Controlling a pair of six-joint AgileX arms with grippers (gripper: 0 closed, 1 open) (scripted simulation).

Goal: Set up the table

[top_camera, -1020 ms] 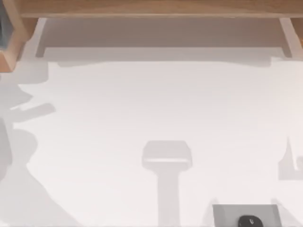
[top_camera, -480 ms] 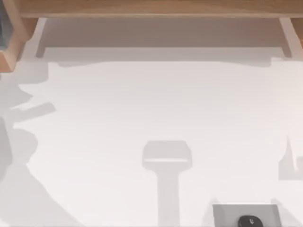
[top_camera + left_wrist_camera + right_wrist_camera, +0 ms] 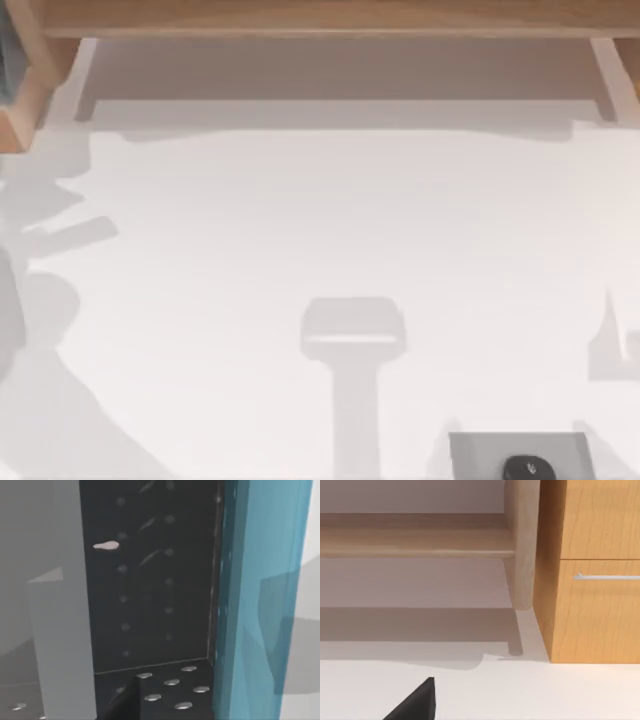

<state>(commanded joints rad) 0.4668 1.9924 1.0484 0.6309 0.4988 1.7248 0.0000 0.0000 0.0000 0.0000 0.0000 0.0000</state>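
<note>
Left gripper (image 3: 128,701), left wrist view: just a dark wedge of it, close against a black perforated panel (image 3: 150,580) with a see-through teal sheet (image 3: 260,600) beside it and a plain grey block (image 3: 60,630) on the other side. Clenched or released? Cannot tell. It carries nothing that I can see.

Right wrist view: right gripper (image 3: 415,704) is again a black wedge, low over the large, smooth white flat table (image 3: 545,695). Grip state: cannot tell. Beyond it stand an orange-brown wooden cabinet (image 3: 595,615) with a thin silver drawer handle (image 3: 606,576), a flat-faced wooden post (image 3: 522,545) and a light wooden shelf board (image 3: 415,542).

Top view: the table takes up nearly the whole frame, with light wooden boards (image 3: 320,18) along the upper edge. A small grey rectangular pad (image 3: 475,455) lies at the lower right with a black computer mouse (image 3: 525,468) on it. Soft grey shadows run down the left edge and lower centre.

Handling, my guess: the table is heavy, rigid and fixed, a surface to place things on, not to lift. Its top looks slick, so items set down could slide. It offers no grip point on the flat. If I had to hold it, the wooden edge boards are the place.
</note>
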